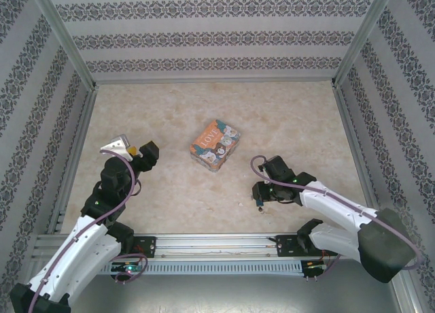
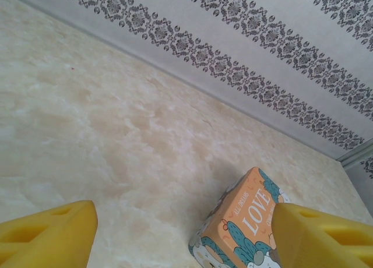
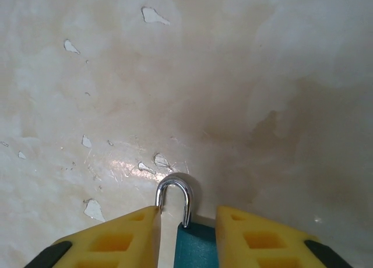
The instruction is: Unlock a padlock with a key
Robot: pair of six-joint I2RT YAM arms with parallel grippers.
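Patterned wallpaper with dark floral bands closes in a pale, marbled beige desk on three sides. Near the middle of it sits an orange tin printed with "LOVE".

The right arm reaches low over the desk on the near right, well apart from the tin. Its yellow right fingers are opening, with the padlock loose between them. The teal body lies in the gap, close against the finger on the right of the wrist view, with a thin sliver of desk showing beside the other finger. The silver shackle arches out just past the fingertips, one leg running down beside the edge of the finger on the left, and points toward a scuffed, flaked patch of desk.

The left arm is raised on the near left. Its left fingers are spread wide with nothing between them, and the tin lies beyond them, nearer the finger on the right.
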